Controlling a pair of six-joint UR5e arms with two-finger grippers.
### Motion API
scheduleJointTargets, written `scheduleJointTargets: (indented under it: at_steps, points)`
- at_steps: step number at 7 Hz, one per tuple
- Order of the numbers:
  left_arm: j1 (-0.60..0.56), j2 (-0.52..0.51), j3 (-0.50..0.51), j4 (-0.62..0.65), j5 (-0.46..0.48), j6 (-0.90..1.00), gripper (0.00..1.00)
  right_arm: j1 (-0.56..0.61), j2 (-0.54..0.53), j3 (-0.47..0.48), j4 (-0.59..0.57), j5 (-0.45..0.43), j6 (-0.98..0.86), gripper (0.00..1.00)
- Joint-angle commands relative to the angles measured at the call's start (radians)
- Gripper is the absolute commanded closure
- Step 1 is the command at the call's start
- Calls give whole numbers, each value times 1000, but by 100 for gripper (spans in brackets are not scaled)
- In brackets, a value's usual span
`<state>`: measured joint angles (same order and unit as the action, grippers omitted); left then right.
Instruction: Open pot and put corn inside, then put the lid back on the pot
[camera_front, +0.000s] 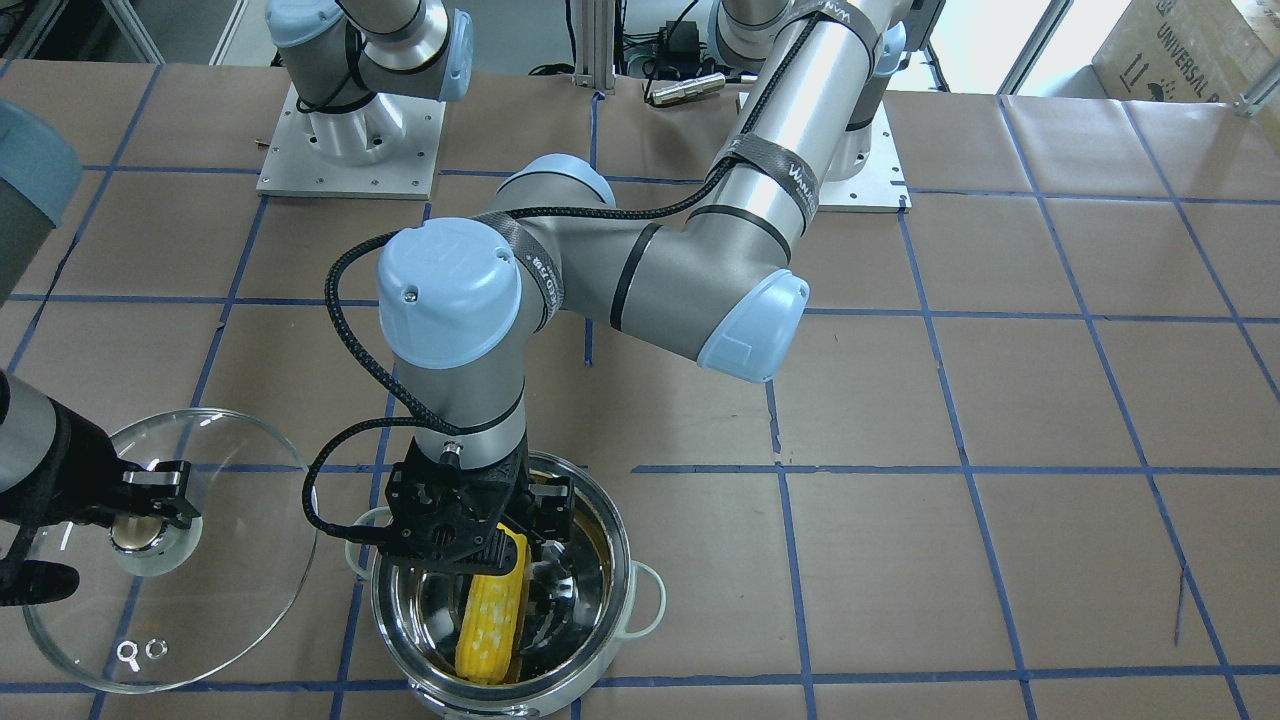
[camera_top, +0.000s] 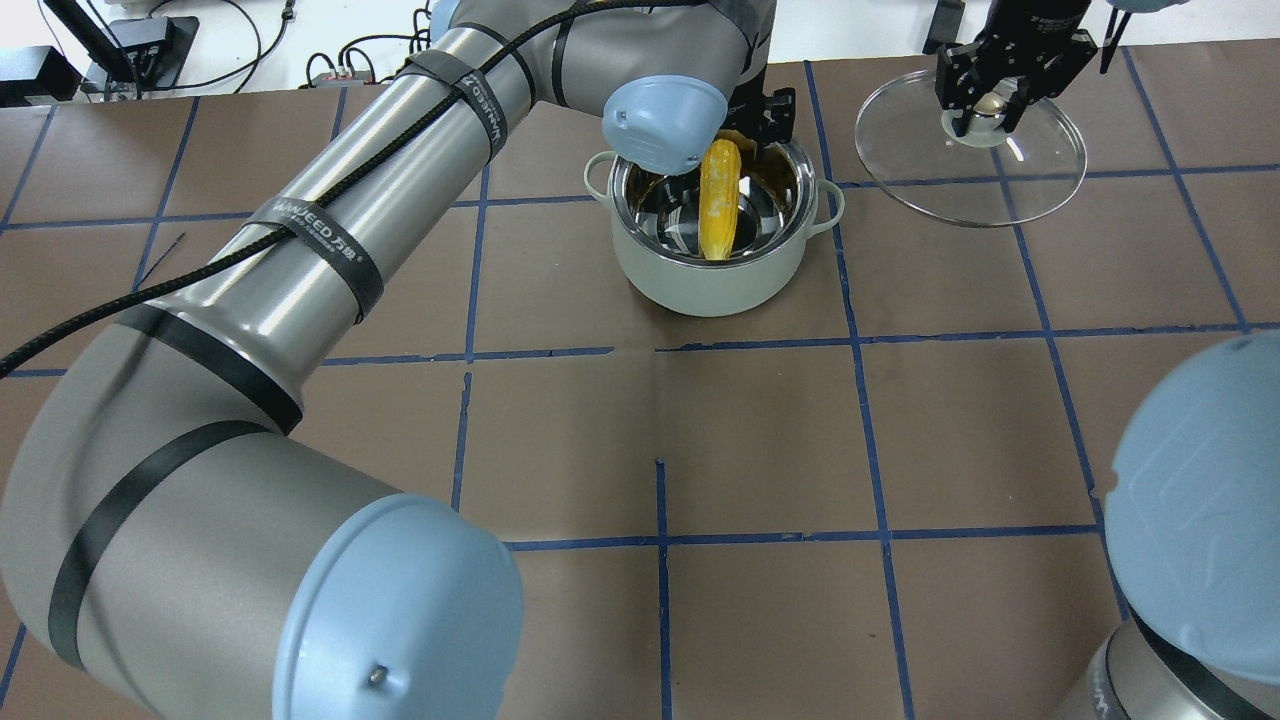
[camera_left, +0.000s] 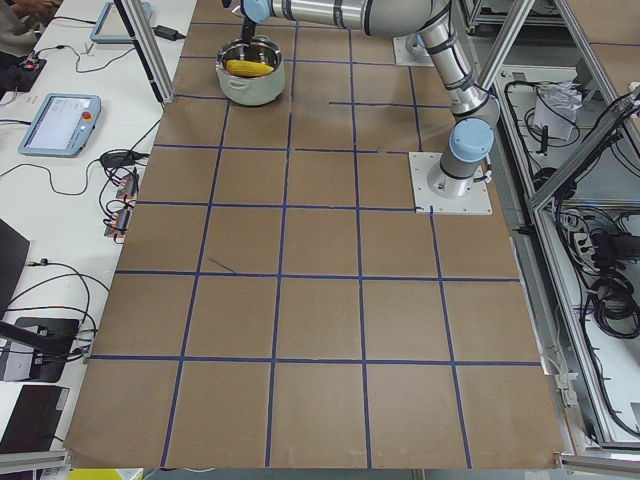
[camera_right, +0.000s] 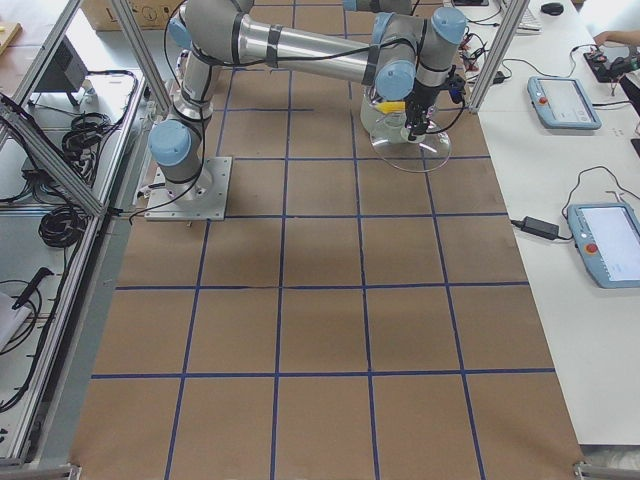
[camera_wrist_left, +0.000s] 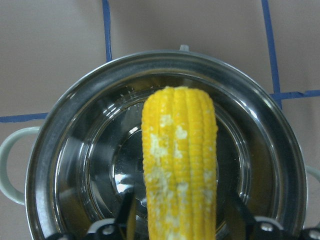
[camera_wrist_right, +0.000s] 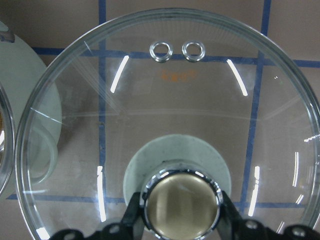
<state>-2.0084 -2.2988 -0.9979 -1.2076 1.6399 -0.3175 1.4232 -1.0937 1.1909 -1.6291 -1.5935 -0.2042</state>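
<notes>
1. Inside the round shiny stainless-steel pot (camera_top: 700, 285) leans the bright yellow corn cob (camera_wrist_left: 180, 165). Its lower end sits deep against the steel wall. Its upper end rises between the two black fingers (camera_wrist_left: 127, 212) of the left gripper (camera_front: 520, 532).
2. Beside the pot, over the brown paper table (camera_top: 760, 440) crossed with blue tape lines, is the round clear glass lid (camera_wrist_right: 175, 100). It is off the pot and clear of the pot's mouth. Two small metal vent rings (camera_wrist_right: 161, 50) sit near its rim.
3. The left gripper's jaws stand over the pot's mouth. They are parted slightly wider than the corn cob, with a thin gap on each side.
4. The right gripper (camera_top: 988, 108) has its jaws closed on the lid's central metallic knob (camera_wrist_right: 181, 200), one finger touching each side. The lid's edge is well clear of the table.
</notes>
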Motion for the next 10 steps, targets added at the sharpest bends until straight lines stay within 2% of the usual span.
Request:
scheduleJointTargets:
  at_steps: [1,3,4,5,6,8,9,10]
  points:
    - [5,7,-8,0,3,97,0,5,-2,-13,5,0,6,85]
    - [29,51,-43,-6,5,194,0,16,-3,-19,6,7,19,85]
    - [52,103,-106,-6,0,246,0,29,3,-17,6,7,37,85]
    - [89,177,-204,-4,-3,291,0,45,-2,-19,9,7,73,85]
    - [147,276,-340,-3,-44,337,0,81,0,-13,-4,4,119,85]
    - [309,495,-613,-6,-65,341,0,150,0,-27,-18,0,202,84]
    - [395,569,-713,-7,-64,341,0,186,1,-31,-29,7,273,84]
    - [436,600,-761,-6,-60,363,0,221,9,-43,-63,7,293,84]
